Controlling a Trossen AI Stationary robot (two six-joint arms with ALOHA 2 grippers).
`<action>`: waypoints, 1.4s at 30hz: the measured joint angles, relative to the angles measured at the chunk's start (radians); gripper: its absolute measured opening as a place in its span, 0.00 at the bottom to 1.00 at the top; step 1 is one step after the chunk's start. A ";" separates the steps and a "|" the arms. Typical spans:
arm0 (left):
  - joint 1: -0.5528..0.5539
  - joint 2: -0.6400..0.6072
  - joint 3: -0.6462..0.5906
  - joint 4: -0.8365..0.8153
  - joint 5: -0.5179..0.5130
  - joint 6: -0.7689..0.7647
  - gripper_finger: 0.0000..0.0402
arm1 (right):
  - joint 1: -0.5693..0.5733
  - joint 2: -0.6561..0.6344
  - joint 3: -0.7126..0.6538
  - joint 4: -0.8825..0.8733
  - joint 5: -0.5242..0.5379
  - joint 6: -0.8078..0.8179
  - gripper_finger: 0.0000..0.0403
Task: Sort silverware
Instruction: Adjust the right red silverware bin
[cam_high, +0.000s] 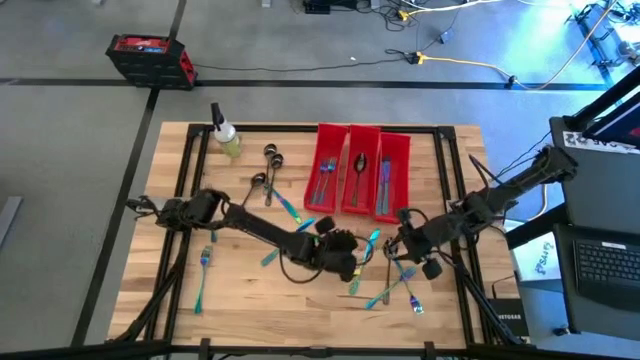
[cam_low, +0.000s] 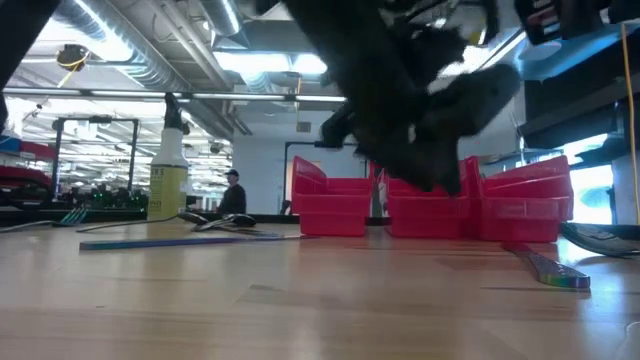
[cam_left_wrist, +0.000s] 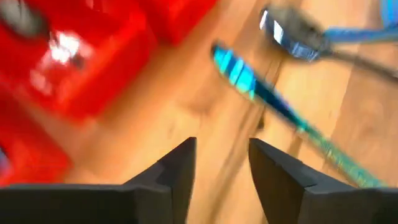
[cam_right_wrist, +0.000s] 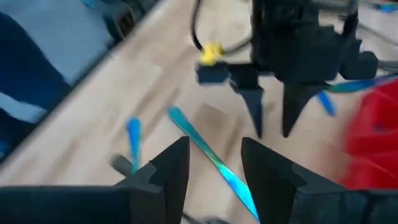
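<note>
Your left hand (cam_high: 345, 262) and right hand (cam_high: 397, 246) both hang released and empty over the light wooden counter (cam_high: 240, 300). Iridescent blue-teal silverware (cam_high: 385, 292) lies scattered just beside them; bare boards open toward the counter's near-left corner.

Three bins (cam_high: 362, 170) stand side by side at the far middle of the table (cam_high: 240, 300), with silverware (cam_high: 352, 172) in them. A spray bottle (cam_high: 224, 133) stands to their left. More pieces (cam_high: 203, 272) lie scattered near the front.
</note>
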 joint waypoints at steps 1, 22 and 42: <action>-0.010 0.000 -0.021 0.001 -0.001 -0.053 0.33 | -0.024 0.003 -0.013 0.037 -0.053 0.002 0.33; -0.162 -0.003 -0.182 0.100 0.005 -0.271 0.33 | -0.281 0.130 -0.074 0.112 0.114 -0.114 0.33; -0.097 -0.002 -0.182 0.111 0.038 -0.072 0.33 | -0.632 -0.154 0.084 -0.471 0.332 0.206 0.16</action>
